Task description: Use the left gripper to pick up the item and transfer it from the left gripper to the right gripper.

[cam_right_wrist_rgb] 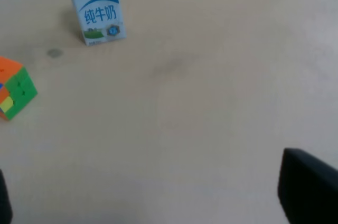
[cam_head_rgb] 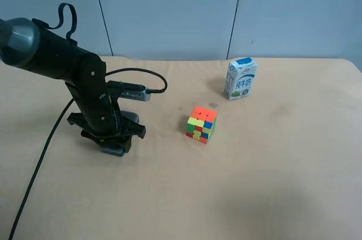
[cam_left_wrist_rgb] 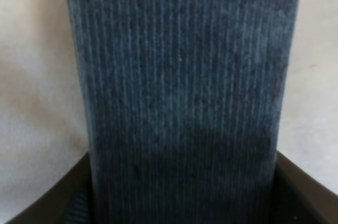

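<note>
The item (cam_left_wrist_rgb: 182, 86), a dark grey ribbed block, fills the left wrist view, and no gap shows between it and the fingers (cam_left_wrist_rgb: 47, 203) at its two sides. In the exterior high view, the left gripper (cam_head_rgb: 113, 141) is down on the table at the view's left, pointing downward. Only grey edges of the item (cam_head_rgb: 115, 150) show under and behind it. The right gripper (cam_right_wrist_rgb: 145, 182) is open and empty above bare table, with one finger (cam_right_wrist_rgb: 309, 192) at the frame's corner. The right arm is out of the exterior high view.
A multicoloured puzzle cube (cam_head_rgb: 201, 124) stands mid-table, to the right of the left gripper in the exterior high view, and also shows in the right wrist view (cam_right_wrist_rgb: 13, 89). A white-and-blue milk carton (cam_head_rgb: 240, 78) stands behind it, and shows in the right wrist view too (cam_right_wrist_rgb: 96, 10). A black cable (cam_head_rgb: 34, 178) trails to the front edge.
</note>
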### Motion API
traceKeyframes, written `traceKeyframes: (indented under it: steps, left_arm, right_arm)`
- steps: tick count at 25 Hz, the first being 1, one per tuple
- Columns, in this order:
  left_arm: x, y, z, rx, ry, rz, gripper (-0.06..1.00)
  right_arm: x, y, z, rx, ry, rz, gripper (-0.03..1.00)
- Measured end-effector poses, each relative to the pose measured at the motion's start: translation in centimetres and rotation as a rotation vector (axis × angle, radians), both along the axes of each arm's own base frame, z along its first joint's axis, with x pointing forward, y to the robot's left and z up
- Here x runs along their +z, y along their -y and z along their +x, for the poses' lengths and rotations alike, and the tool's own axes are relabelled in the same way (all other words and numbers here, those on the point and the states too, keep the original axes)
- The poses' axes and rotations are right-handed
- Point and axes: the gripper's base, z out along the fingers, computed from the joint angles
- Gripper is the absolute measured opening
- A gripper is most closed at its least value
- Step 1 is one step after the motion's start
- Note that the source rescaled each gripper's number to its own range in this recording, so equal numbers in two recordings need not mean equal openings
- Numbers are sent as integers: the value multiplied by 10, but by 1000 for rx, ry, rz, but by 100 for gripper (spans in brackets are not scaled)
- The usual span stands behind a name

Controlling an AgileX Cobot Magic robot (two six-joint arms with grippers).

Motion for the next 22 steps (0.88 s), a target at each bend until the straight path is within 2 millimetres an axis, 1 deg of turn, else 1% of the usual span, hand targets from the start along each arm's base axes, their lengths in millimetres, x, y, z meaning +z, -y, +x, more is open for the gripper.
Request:
traceKeyframes:
  steps: [7,12,18,22]
  left_arm:
    - [38,-2,-4,1,65,-37,0]
    - [67,-8,-14,-13,68,-32,0]
    - [101,-17,-30,-161,91,-1,0]
    - [127,-25,-45,-256,107,8,0]
  right_arm:
    - [0,0,0,0,0,0,99]
    - [0,0,0,0,0,0,99]
    - [0,0,0,0,0,0,99]
    - [0,0,0,0,0,0,99]
